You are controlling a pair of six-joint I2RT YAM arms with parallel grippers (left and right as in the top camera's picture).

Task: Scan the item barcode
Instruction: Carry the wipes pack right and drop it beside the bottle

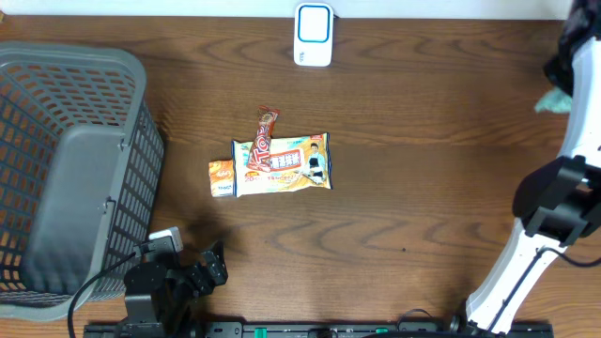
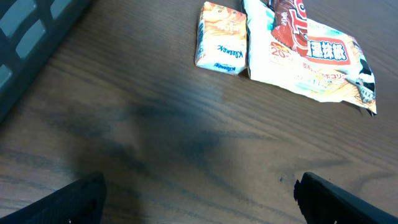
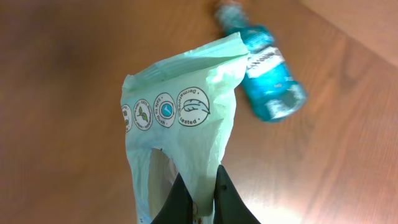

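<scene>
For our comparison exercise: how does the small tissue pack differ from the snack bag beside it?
The tissue pack is smaller and compact. The snack bag is wider, flat and crinkled. A red candy bar lies across the snack bag, while nothing lies on the tissue pack. Both lie side by side on the table.

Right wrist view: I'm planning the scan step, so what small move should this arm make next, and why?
Probably open the right gripper to release the packet. Its jaws are shut on the green packet, lifted off the table at the right side, well apart from the scanner. No barcode shows on the visible face, so a turn of the packet may be needed afterwards.
</scene>
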